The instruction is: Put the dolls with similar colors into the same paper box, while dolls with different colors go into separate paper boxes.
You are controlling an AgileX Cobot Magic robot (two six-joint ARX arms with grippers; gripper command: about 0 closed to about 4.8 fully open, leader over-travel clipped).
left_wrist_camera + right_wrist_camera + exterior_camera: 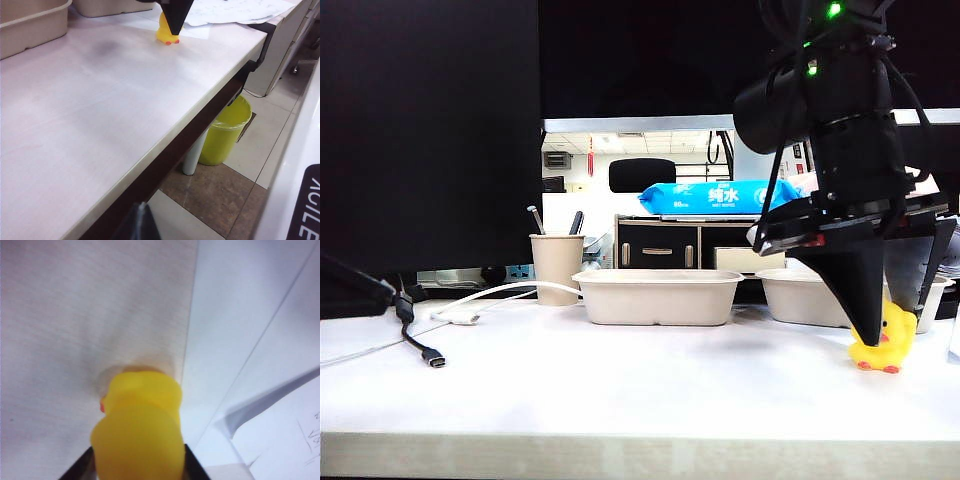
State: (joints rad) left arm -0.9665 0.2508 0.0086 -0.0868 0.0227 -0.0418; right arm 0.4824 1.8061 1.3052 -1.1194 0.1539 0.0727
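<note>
Reaching down at the right end of the white table (pixel 620 380) with the right gripper (pixel 870 325), black fingers (pixel 860 290) tapering to a point right at a yellow duck (pixel 882 345) with an orange beak. Sitting upright on the tabletop, that duck, just in front of the right-hand paper tray (pixel 805 295). Filling the lower middle of the right wrist view with the duck's glossy yellow body (pixel 140 435), a dark finger tip (pixel 192 465) showing hard against each flank; pinching it or merely bracketing it, cannot tell. Standing well apart to the left, the second paper tray (pixel 658 295), contents hidden behind its rim. Standing beside that tray, a beige paper cup (pixel 556 268) holding pens, white and black cables (pixel 425 350) trailing across the table. Lying on the duck's side of the table, sheets of white paper (pixel 260 340). Hanging off the table edge above a yellow bin (pixel 225 132), the left gripper (pixel 137 222), only a dark tip in sight, shut on nothing.
</note>
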